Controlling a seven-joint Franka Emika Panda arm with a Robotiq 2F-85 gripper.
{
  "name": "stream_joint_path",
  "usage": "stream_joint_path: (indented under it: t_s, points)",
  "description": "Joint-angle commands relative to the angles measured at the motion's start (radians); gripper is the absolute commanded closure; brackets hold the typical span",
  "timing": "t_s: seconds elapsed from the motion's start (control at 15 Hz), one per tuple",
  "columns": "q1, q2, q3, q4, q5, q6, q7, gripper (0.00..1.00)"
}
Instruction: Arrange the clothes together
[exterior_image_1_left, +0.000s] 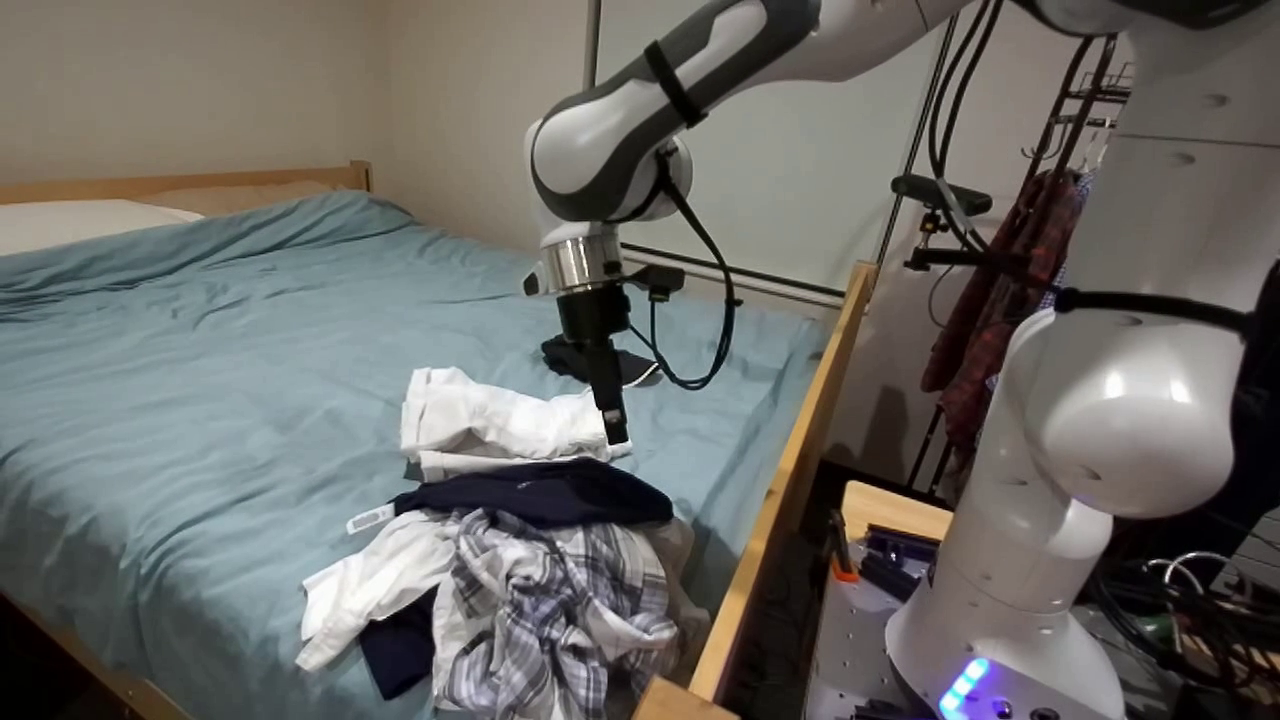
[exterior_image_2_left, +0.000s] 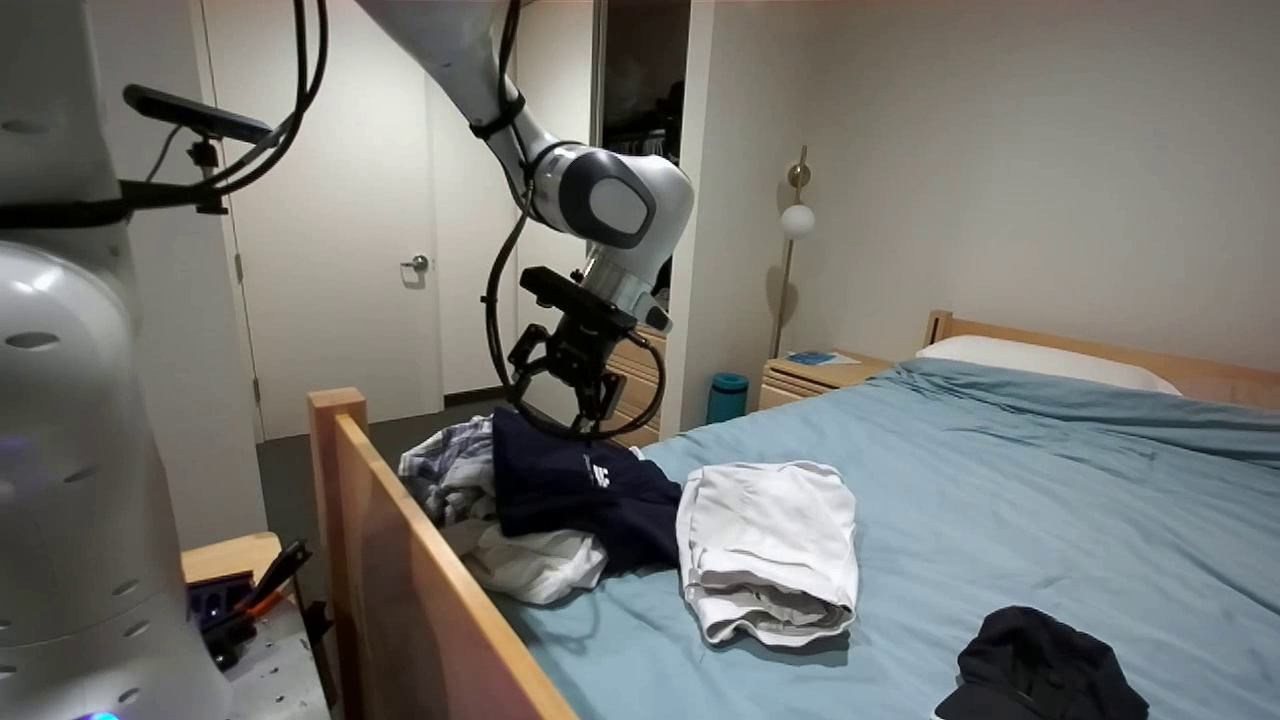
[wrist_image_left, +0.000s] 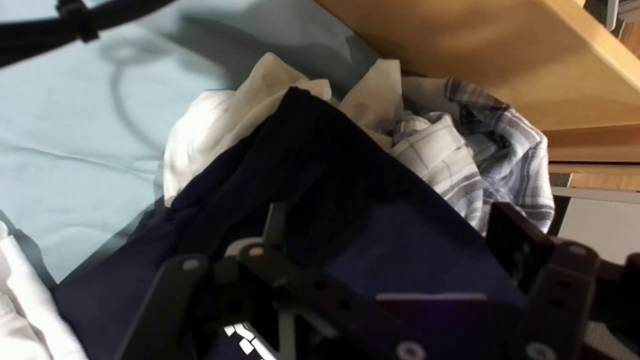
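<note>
The blue-covered bed fills much of both exterior views, and the Franka arm reaches over its wooden footboard. A rumpled heap of clothes lies on the bed just beside the footboard. In that heap, a grey-and-white plaid shirt and some cream-white cloth are bunched up, with a navy garment lying partly over them. Just beside the navy garment, a folded white garment lies flat on the bed. The Robotiq gripper points down over the navy garment, its jaws spread wide apart, as the wrist view shows; whether the tips touch it cannot be told from these angles. A black cap rests on the bed, on the opposite side of the folded white garment from the heap. Smallest is the white print on the navy garment, partly blocked by the gripper in the wrist view.
</note>
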Motion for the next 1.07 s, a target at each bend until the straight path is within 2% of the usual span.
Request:
stream_joint_path:
  t_s: [0.0, 0.13, 0.47, 0.67, 1.0]
  points:
    - [0.004, 0.002, -0.005, 0.001, 0.0, -0.002, 0.0, 0.0]
    - [0.004, 0.004, -0.005, 0.002, 0.0, -0.002, 0.0, 0.0]
    - [0.072, 0.057, 0.053, -0.039, -0.093, 0.215, 0.117, 0.0]
    - [0.112, 0.09, 0.082, -0.073, -0.157, 0.286, 0.199, 0.0]
    - [0.146, 0.07, 0.102, -0.156, -0.239, 0.425, 0.331, 0.0]
